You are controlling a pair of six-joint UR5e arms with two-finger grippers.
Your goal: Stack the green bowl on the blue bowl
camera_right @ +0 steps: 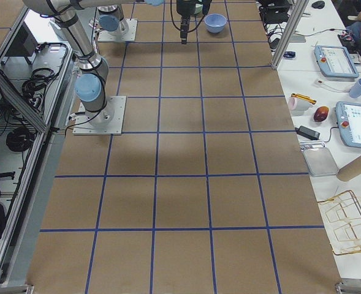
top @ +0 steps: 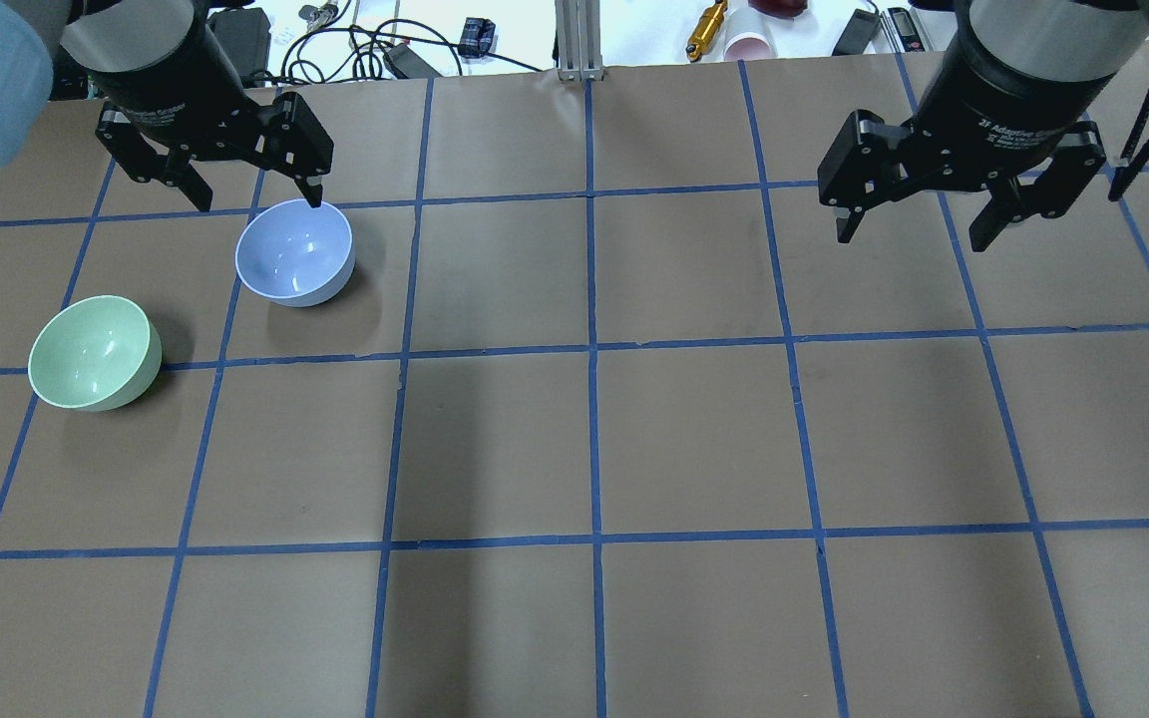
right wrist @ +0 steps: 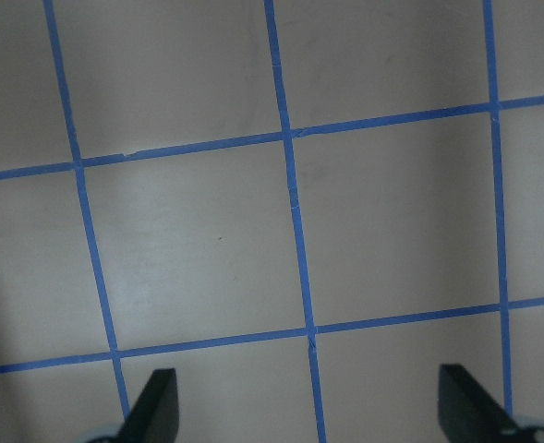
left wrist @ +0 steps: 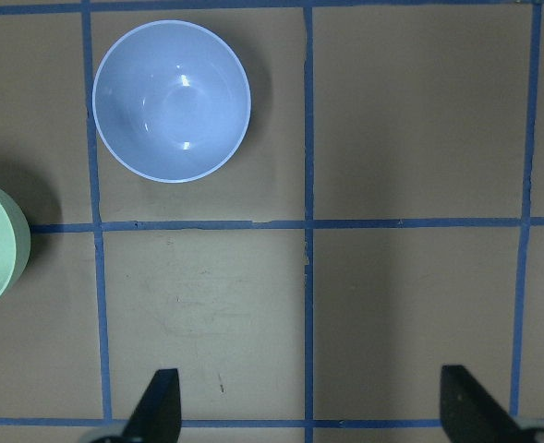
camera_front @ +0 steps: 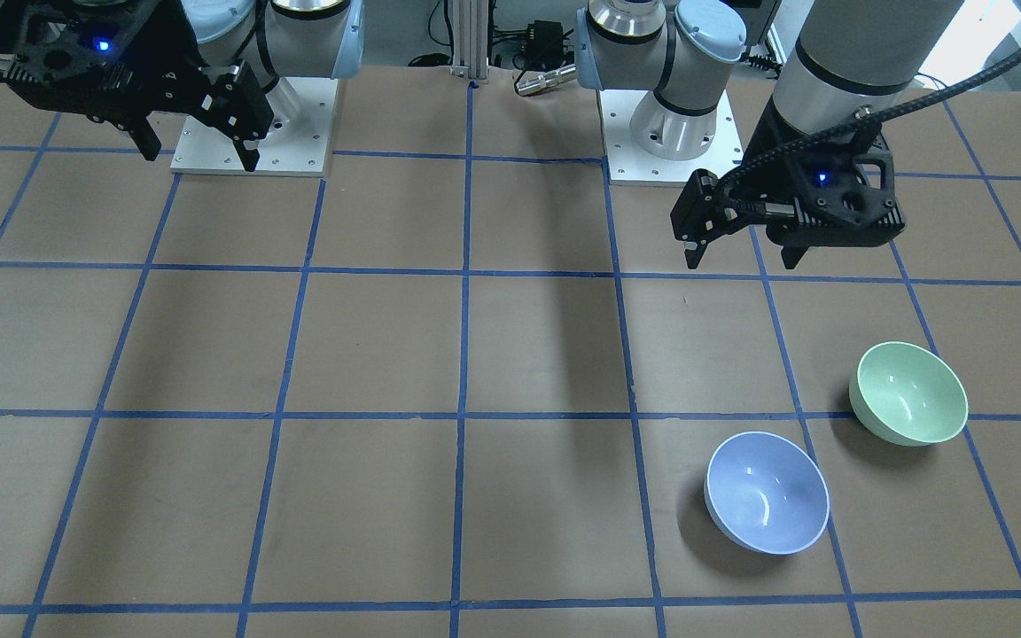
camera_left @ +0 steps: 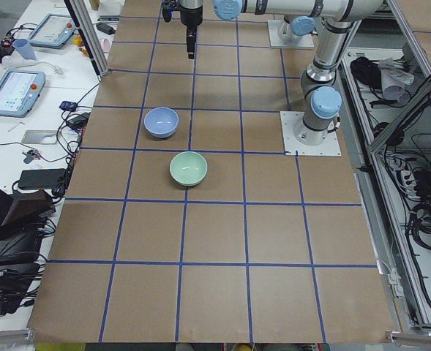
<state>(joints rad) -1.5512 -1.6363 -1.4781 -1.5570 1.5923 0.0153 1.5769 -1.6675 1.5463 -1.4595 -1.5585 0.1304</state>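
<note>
Green bowl (top: 94,352) set upright on desk (top: 694,439), left side; blue bowl (top: 295,251) near it, not touching. Left claw (camera_front: 741,262) held wide open, empty, green bowl leftward of it. Right claw (top: 911,239) likewise spread, empty, well apart; left arm judged nearer.

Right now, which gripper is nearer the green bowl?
Left. The left gripper hangs open over the same half of the table as the green bowl; the right gripper hangs open over the other half, far from it.
</note>
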